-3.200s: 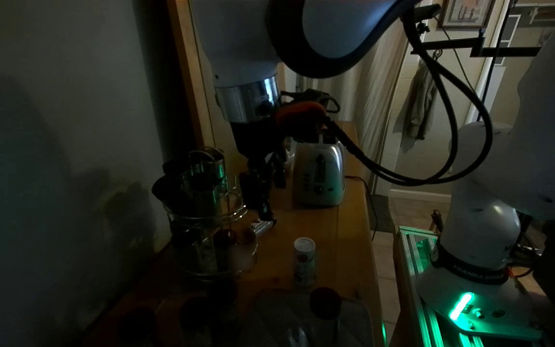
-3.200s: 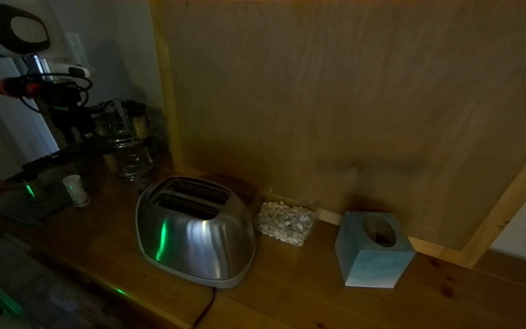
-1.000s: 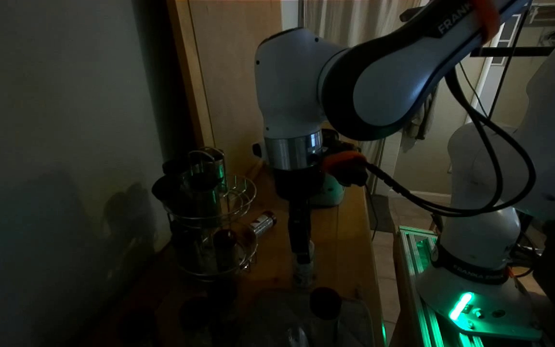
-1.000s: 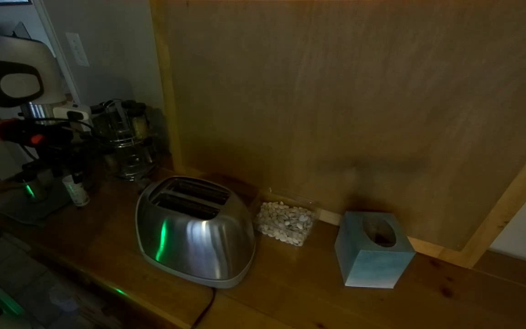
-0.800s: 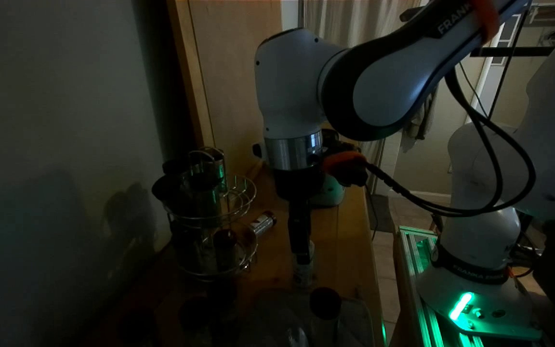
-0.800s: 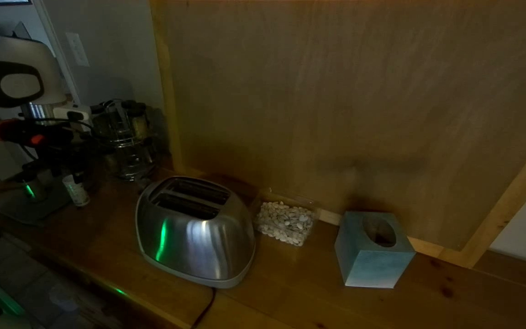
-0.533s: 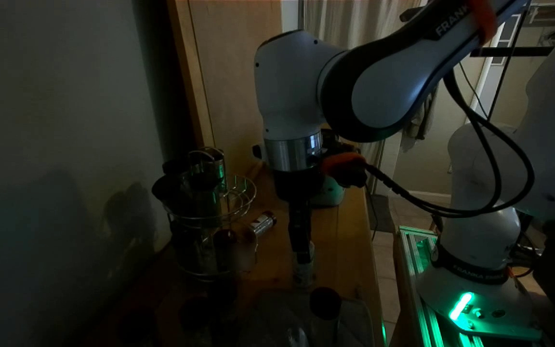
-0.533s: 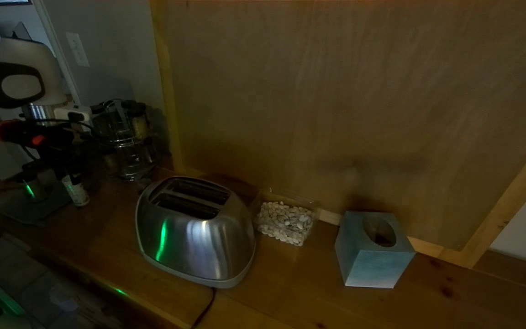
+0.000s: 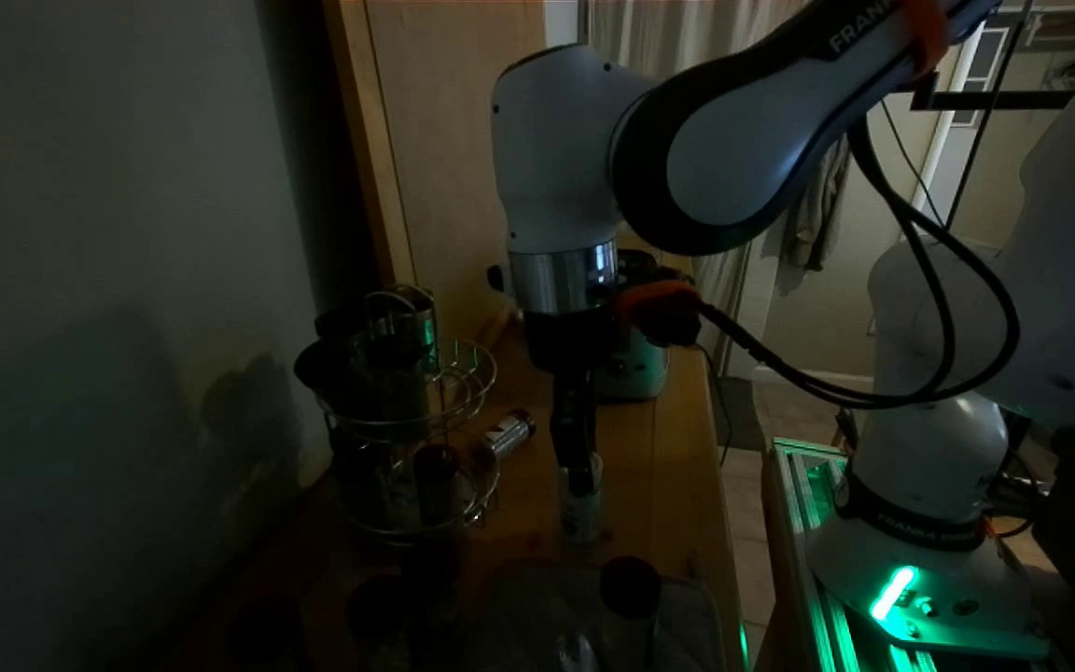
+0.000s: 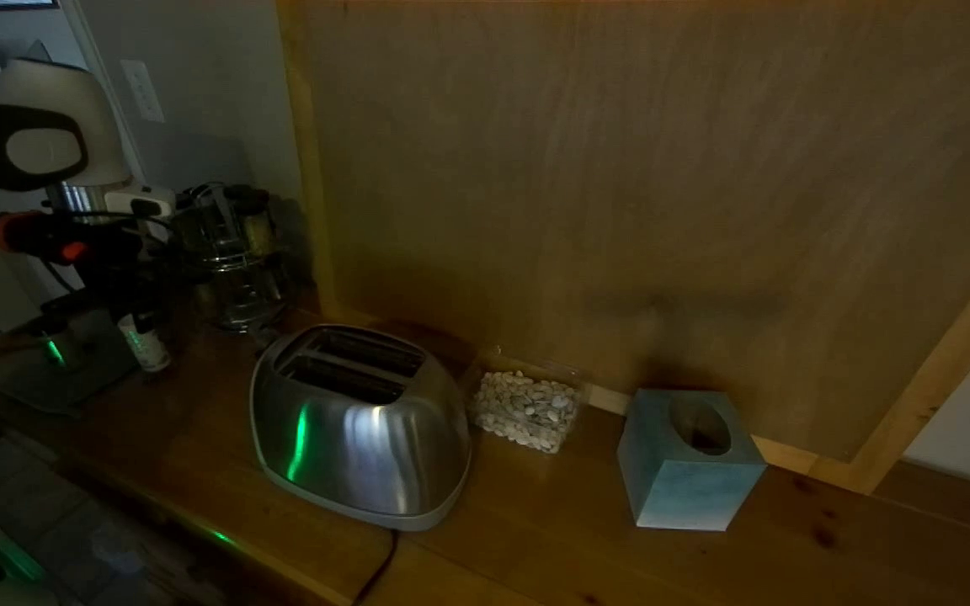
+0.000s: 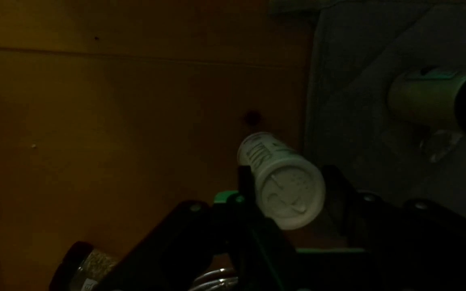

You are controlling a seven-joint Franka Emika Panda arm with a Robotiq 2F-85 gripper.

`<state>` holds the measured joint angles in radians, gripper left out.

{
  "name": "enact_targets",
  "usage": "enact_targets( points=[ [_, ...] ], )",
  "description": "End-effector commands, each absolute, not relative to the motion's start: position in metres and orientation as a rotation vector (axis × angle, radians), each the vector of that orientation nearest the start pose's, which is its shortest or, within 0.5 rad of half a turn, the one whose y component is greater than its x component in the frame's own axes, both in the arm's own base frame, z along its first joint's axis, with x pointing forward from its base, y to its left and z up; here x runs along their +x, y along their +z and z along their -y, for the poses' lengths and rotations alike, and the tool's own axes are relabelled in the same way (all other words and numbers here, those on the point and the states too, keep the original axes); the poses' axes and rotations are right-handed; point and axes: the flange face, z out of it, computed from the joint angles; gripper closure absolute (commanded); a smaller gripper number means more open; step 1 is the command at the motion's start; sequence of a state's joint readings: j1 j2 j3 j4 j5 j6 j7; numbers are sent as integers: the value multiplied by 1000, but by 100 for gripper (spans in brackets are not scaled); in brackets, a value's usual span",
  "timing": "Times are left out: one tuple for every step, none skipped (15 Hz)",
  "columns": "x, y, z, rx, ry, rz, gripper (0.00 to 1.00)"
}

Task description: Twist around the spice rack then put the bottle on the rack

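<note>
The bottle (image 11: 289,194), pale with a white cap and printed side, stands between my fingers in the wrist view, leaning in that picture. My gripper (image 11: 287,188) is shut on its upper part, one finger on each side. In an exterior view the lower half of the bottle (image 9: 581,523) shows below the gripper (image 9: 579,476), seemingly just off the counter. The spice rack (image 9: 449,420), a two-tier wire carousel with dark-lidded jars, stands beside it against the wall. In the wrist view curved wires of the rack (image 11: 217,279) show at the bottom.
A jar (image 9: 509,432) lies on its side by the rack. A dark-lidded jar (image 11: 431,97) stands on a grey mat (image 11: 350,52) near the bottle. Farther along the counter are the toaster (image 10: 359,446), a box of pebbles (image 10: 527,412) and a tissue box (image 10: 687,480).
From beside the rack, my gripper came across and down to the bottle and shut on it. Over the last half second both rose slightly and shifted a little towards the rack.
</note>
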<state>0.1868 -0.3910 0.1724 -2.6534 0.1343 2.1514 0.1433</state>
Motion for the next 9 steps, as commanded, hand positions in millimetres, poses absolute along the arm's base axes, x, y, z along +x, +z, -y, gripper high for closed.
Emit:
enact_targets(
  points=[
    [359, 411, -129, -3140, 161, 155, 80],
    [362, 426, -129, -3152, 160, 157, 80],
    [366, 442, -129, -3165, 156, 155, 80],
    [369, 459, -129, -3174, 146, 162, 80],
    [373, 475, -128, -3179, 131, 158, 80],
    [378, 491, -127, -3183, 108, 155, 80],
    [383, 505, -127, -3181, 87, 156, 80],
    [391, 517, -128, -3180, 62, 154, 80],
    [398, 527, -128, -3173, 35, 151, 80]
  ],
)
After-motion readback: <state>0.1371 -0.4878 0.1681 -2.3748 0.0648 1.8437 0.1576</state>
